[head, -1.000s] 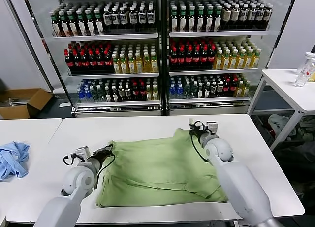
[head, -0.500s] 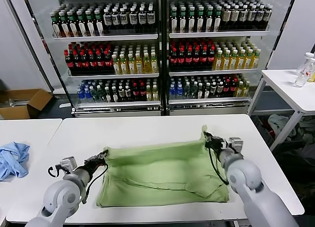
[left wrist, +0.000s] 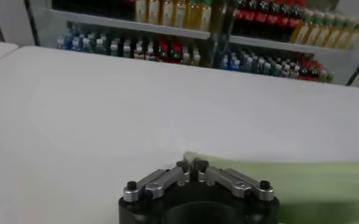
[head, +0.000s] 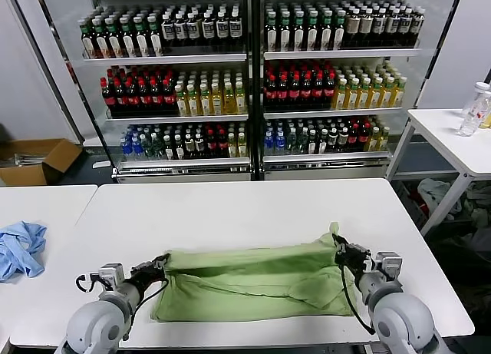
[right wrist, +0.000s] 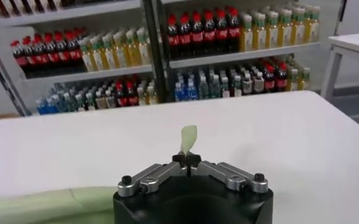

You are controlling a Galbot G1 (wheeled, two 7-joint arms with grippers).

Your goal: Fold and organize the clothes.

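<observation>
Light green soft-fabric shirt (head: pixel 253 283) lies folded on white table (head: pixel 230 208). Left gripper (head: pixel 159 260) pinches its nine-o'clock corner; right gripper (head: pixel 338 250) pinches its three-o'clock corner.

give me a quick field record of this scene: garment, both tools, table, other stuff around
garment: light green shirt, partly folded, lying across the near part of the white table
left tool: shut on the shirt's far left corner
right tool: shut on the shirt's far right corner, a small flap of fabric sticking up past its tips
other cloth: blue cloth crumpled on the separate table to the left
background: drinks cooler stocked with bottles; cardboard box on the floor at far left
</observation>
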